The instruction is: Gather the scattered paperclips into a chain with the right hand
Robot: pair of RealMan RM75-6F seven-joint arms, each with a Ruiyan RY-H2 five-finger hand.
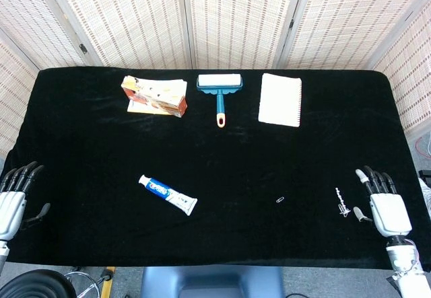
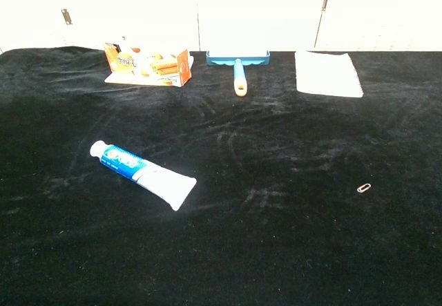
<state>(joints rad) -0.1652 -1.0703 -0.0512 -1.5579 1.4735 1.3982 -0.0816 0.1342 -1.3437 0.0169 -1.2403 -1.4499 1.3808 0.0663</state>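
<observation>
Woven screens stand behind a table [image 1: 81, 150] draped in black cloth. Along its far side lie a white notebook [image 1: 280, 99], an orange snack box [image 1: 155, 96] and a blue lint roller [image 1: 219, 89]; nearer the front lies a toothpaste tube [image 1: 168, 195]. At the right edge the right hand [image 1: 384, 200] hovers with fingers apart and nothing in it. At the left edge the left hand [image 1: 12, 200] is partly cut off, fingers straight and empty as far as I can see. Just beside the right hand a short pale chain of clips [image 1: 341, 202] lies on the cloth. A single paperclip [image 1: 280, 200] sits apart from it, towards the table's middle.

To my eye the step in hand is letting go of the chain and drawing back. The lone clip lies flat on soft cloth, so a careful fingertip pinch from above looks wisest, pressing lightly so the fabric does not bunch.

The chain is too small to count its links, and the chest view shows neither it nor the hands.
</observation>
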